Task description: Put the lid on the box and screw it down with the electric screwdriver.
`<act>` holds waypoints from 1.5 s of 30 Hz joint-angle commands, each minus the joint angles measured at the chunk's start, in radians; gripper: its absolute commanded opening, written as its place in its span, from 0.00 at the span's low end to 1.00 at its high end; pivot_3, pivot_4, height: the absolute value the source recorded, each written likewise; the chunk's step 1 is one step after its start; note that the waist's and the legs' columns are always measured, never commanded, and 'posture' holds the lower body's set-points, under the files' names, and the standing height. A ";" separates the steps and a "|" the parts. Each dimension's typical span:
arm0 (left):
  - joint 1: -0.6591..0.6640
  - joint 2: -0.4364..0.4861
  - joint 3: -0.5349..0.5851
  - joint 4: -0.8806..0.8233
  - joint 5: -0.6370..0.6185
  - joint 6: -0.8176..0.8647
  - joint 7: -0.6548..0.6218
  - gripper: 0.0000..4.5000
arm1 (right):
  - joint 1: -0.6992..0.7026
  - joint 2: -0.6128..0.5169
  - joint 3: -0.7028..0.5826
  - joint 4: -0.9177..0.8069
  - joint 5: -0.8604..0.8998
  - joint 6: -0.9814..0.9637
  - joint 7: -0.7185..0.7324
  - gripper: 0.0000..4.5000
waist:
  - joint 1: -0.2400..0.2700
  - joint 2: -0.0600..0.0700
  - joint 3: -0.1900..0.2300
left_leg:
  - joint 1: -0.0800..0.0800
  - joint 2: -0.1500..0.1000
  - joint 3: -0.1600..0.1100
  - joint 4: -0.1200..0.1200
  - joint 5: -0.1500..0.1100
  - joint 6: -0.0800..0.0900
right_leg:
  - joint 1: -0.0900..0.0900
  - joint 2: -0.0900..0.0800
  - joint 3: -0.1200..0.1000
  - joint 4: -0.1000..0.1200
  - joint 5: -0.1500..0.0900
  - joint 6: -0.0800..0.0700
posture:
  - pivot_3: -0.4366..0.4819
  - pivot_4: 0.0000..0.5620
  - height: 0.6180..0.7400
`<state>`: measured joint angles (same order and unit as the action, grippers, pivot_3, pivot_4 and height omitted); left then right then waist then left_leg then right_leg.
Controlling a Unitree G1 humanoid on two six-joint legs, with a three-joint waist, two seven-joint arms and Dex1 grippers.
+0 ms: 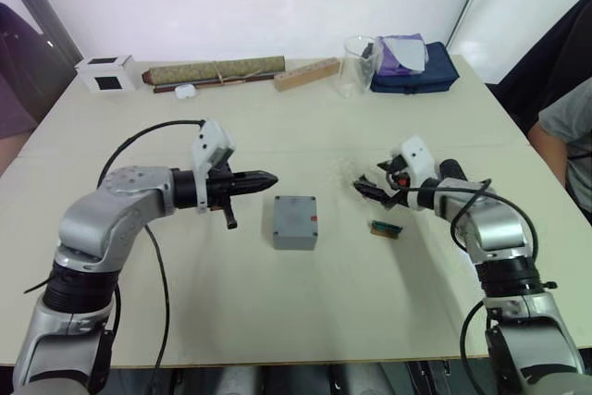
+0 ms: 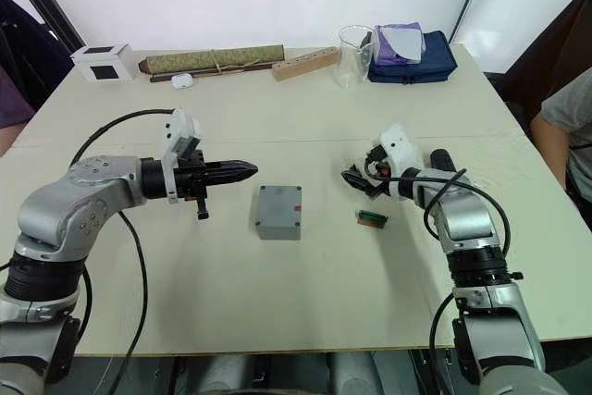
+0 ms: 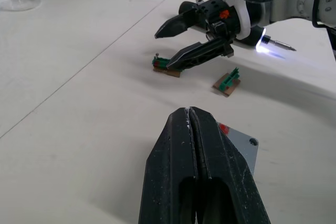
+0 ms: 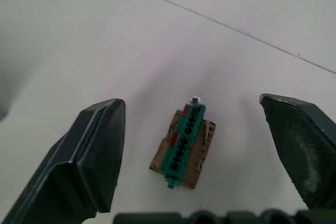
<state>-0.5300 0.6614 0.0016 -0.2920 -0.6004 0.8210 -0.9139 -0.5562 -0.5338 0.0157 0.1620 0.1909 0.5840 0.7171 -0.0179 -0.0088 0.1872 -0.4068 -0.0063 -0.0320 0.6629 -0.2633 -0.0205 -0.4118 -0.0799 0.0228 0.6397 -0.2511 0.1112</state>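
The box [image 1: 295, 222] sits mid-table with the lid [image 3: 242, 145] on it, red mark toward the right. The left gripper [image 1: 266, 178], fingers pressed together and empty, points right at it from just left. The right gripper [image 3: 170, 45], spread wide and empty, hovers over a green holder [image 4: 185, 148], right of the box.

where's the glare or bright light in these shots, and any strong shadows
Left wrist view: a bluish-white glow flares at the electric screwdriver behind the open right gripper, washing out that spot. Right wrist view: soft shadow under the green bit holder. Left eye view: even lighting, faint shadow beside the box.
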 commanded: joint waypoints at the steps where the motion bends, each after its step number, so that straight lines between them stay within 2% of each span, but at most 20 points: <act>1: 0.004 0.014 -0.003 -0.043 -0.006 -0.001 0.003 0.00 | -0.027 0.001 0.015 0.018 -0.025 -0.054 -0.004 0.63 | 0.000 0.000 0.000 | 0.000 0.000 0.000 0.000 0.000 0.000 | 0.000 0.000 0.000 0.000 0.000 0.000 | 0.48 0.27 1.00; 17: 0.011 0.012 -0.027 -0.041 0.006 -0.014 0.021 0.00 | -0.059 0.032 0.020 0.093 -0.041 -0.108 -0.025 0.63 | 0.001 0.000 0.000 | 0.000 0.000 0.000 0.000 0.000 0.000 | 0.000 0.000 0.000 0.000 0.000 0.000 | 0.48 0.27 1.00; 20: 0.011 0.011 -0.031 -0.039 0.009 -0.017 0.021 0.00 | -0.059 0.034 0.021 0.096 -0.044 -0.113 -0.025 0.48 | 0.001 0.000 0.000 | 0.000 0.000 0.000 0.000 0.000 0.000 | 0.000 0.000 0.000 0.000 0.000 0.000 | 0.48 0.27 1.00; 25: 0.013 0.007 -0.036 -0.040 0.010 -0.018 0.023 0.00 | -0.059 0.036 0.023 0.095 -0.050 -0.119 -0.026 0.01 | 0.000 0.000 0.000 | 0.000 0.000 0.000 0.000 0.000 0.000 | 0.000 0.000 0.000 0.000 0.000 0.000 | 0.48 0.27 1.00; 34: 0.022 0.007 -0.040 -0.041 0.014 -0.022 0.024 0.00 | -0.045 0.028 0.022 0.058 -0.042 -0.104 -0.013 0.01 | 0.000 0.000 0.000 | 0.000 0.000 0.000 0.000 0.000 0.000 | 0.000 0.000 0.000 0.000 0.000 0.000 | 0.48 0.27 1.00; 45: 0.029 0.007 -0.043 -0.034 0.018 -0.026 0.016 0.00 | -0.021 0.000 -0.031 -0.100 0.024 -0.031 0.000 0.01 | 0.001 0.000 0.000 | 0.000 0.000 0.000 0.000 0.000 0.000 | 0.000 0.000 0.000 0.000 0.000 0.000 | 0.48 0.27 1.00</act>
<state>-0.5032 0.6651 -0.0491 -0.3157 -0.5800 0.8161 -0.8925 -0.5789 -0.5219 0.0194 0.1176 0.1930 0.5483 0.7209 -0.0167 -0.0088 0.1872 -0.4068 -0.0063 -0.0323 0.6629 -0.2633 -0.0206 -0.4118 -0.0798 0.0228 0.6397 -0.2512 0.1112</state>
